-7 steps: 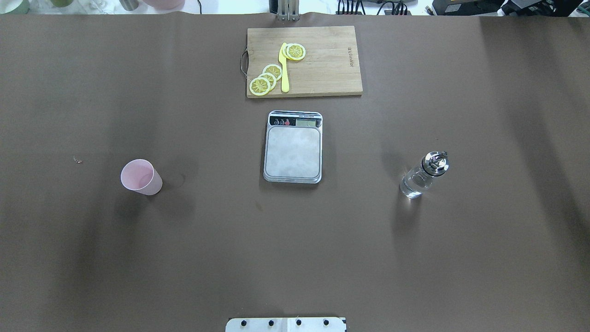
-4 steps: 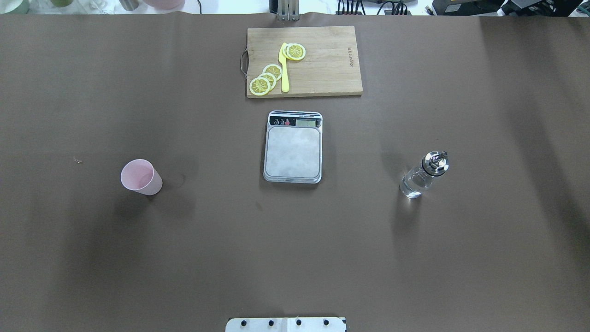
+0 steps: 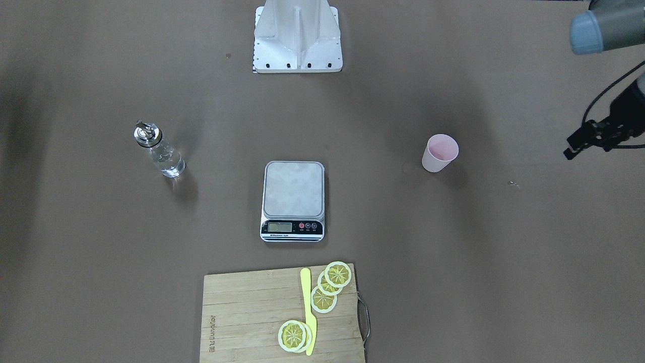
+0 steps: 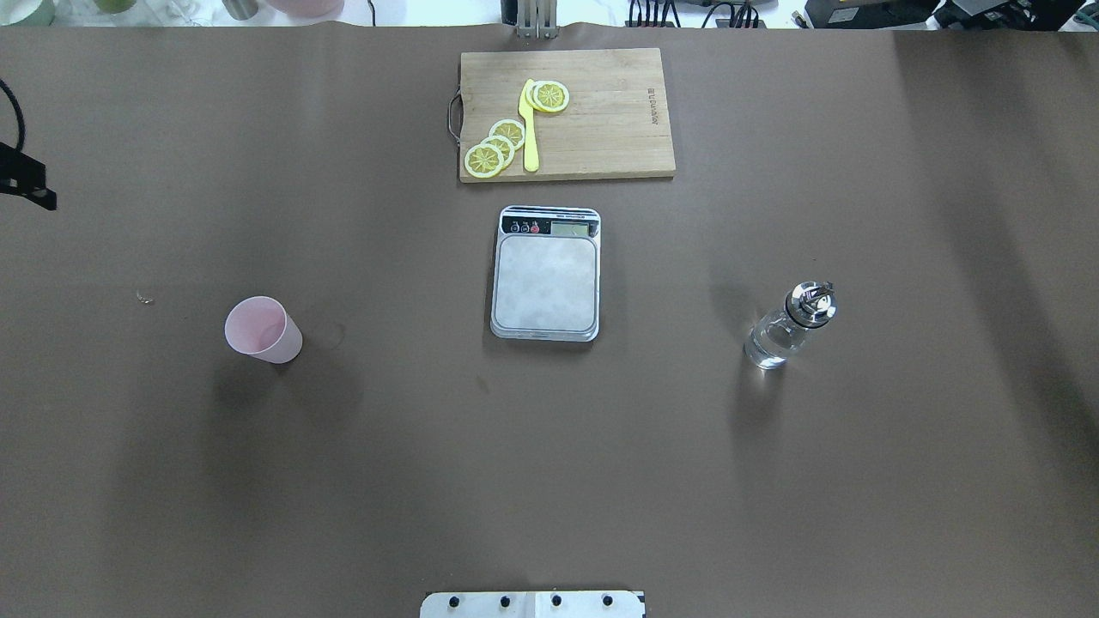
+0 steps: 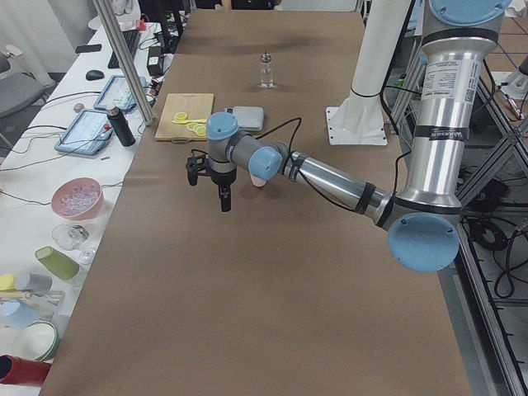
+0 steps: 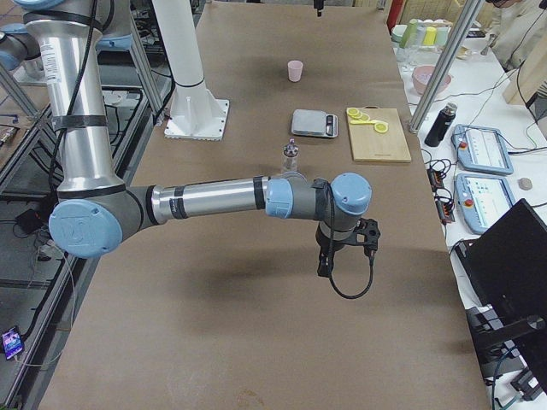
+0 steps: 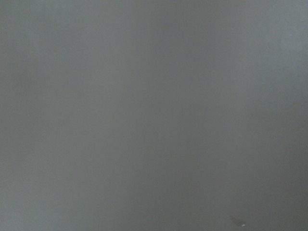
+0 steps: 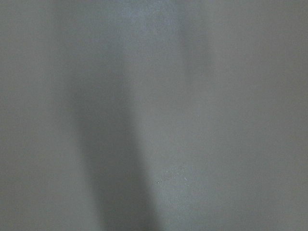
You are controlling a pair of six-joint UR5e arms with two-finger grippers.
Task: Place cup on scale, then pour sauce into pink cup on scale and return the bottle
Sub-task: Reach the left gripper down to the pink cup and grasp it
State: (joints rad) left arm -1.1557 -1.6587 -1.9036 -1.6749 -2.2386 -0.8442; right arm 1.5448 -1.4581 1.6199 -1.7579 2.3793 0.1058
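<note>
The pale pink cup (image 4: 262, 329) stands upright on the brown table, left of the scale (image 4: 546, 283), whose grey platform is bare. The clear glass bottle (image 4: 786, 330) with its silver spout cap stands right of the scale and holds clear sauce. A black end of my left arm (image 4: 26, 182) shows at the overhead view's left edge, beyond and left of the cup; its fingers cannot be made out. It also shows in the front-facing view (image 3: 599, 133). My right gripper (image 6: 325, 265) shows only in the exterior right view, well short of the bottle (image 6: 291, 158).
A wooden cutting board (image 4: 567, 112) with lemon slices and a yellow knife lies beyond the scale. The robot's base plate (image 3: 297, 35) sits at the near middle edge. Cups, bowls and tablets (image 5: 78, 198) crowd the white side table beyond the far edge.
The black end of my left arm has come into the overhead view at the left edge. The cup, the scale and the bottle have not moved.
</note>
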